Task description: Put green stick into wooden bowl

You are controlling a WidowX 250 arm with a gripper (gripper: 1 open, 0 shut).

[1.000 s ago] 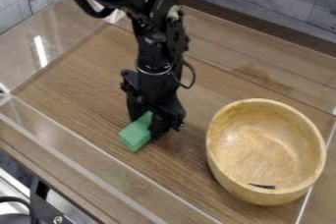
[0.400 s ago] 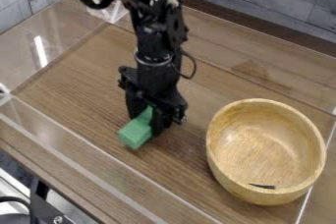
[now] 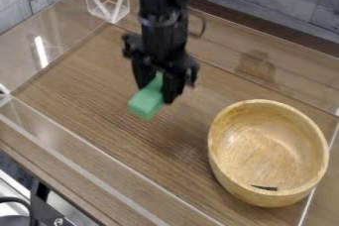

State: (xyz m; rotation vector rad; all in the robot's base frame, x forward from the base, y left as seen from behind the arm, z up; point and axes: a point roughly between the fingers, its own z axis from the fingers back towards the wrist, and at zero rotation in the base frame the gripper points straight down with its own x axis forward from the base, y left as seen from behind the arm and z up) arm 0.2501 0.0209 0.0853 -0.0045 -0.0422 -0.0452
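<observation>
Green stick (image 3: 147,101) is clamped between the fingers of the tool (image 3: 155,89), which are closed tight on its upper end; the block hangs tilted, its lower end toward the left and front of the view. It is clear of the counter (image 3: 93,121), with wood grain visible beneath it and no contact with the surface. The black arm comes down from the top edge of the view and the tool points straight down at the counter. A second ago the stick lay on the counter with the tool closed over it; since then arm and stick have risen together, and most of that rise shows in the last two pictures. Wooden bowl (image 3: 271,151) sits on the counter to the right of the stick and nearer the front, well apart from it and from the tool; it is upright, round, light in colour, with a thick rim. Inside, near the front wall, there is one small dark mark. Bowl has not shifted across the three pictures. A clear wall (image 3: 40,42) runs along the left and front sides of the counter and catches bright reflections at the left. Behind the counter a grey plank wall (image 3: 265,7) is visible.
</observation>
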